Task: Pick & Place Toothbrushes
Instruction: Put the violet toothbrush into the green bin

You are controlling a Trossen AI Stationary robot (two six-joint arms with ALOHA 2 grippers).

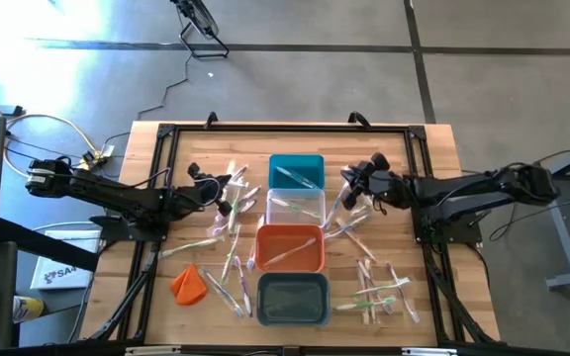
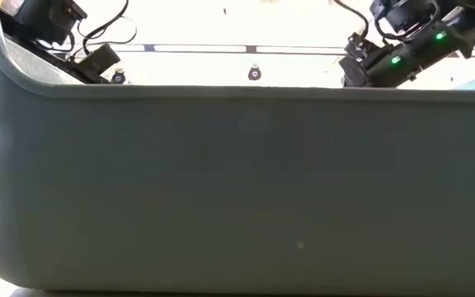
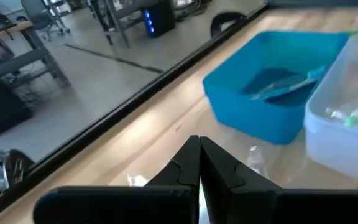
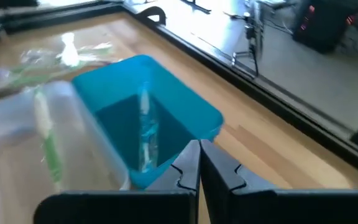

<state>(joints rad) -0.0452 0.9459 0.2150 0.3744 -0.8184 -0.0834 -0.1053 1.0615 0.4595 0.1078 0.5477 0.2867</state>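
Observation:
Several pale toothbrushes lie flat on the wooden table, some to the left of the bins (image 1: 228,213) and some to the right (image 1: 376,289). One lies inside the teal bin (image 1: 296,171), seen as a clear stick (image 4: 145,132). A green-ended one (image 4: 47,142) is in the clear bin (image 1: 296,206). My left gripper (image 1: 234,182) is shut and hovers left of the teal bin, its tips (image 3: 199,146) holding nothing. My right gripper (image 1: 347,178) is shut to the right of that bin, with nothing at its tips (image 4: 199,149).
An orange bin (image 1: 290,247) and a grey bin (image 1: 292,298) continue the column toward the near edge. The grey bin's wall (image 2: 237,190) fills the low view. An orange lump (image 1: 188,284) lies near left. A black frame (image 1: 166,133) edges the table.

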